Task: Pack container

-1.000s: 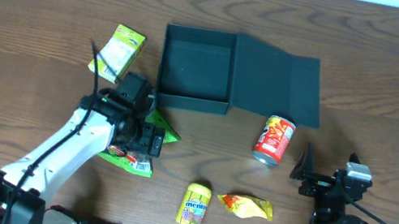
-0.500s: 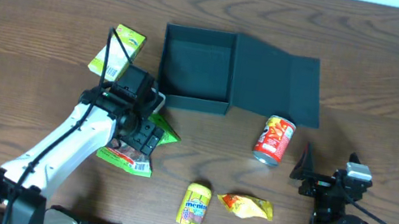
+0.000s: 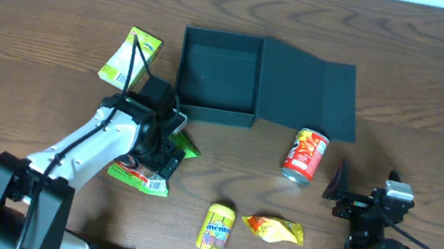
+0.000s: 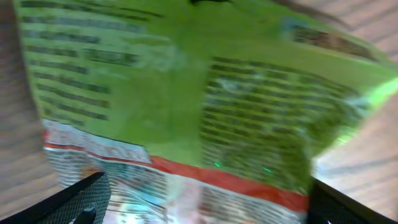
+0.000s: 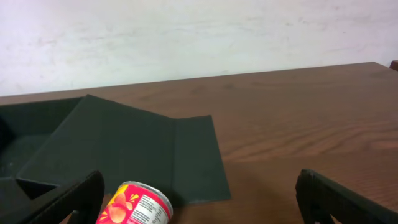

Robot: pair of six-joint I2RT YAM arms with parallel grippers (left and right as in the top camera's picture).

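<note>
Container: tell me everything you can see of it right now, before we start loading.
The container is a dark teal-green square box, matte and cardboard by its look. It sits flat on the wooden table with its walls upright. Its hinged lid is folded fully open to the right and slopes down from the box's rim to the table, creased into panels. Nothing shows inside the box. The red can lies just off the lid's near edge; whether they touch cannot be told.
</note>
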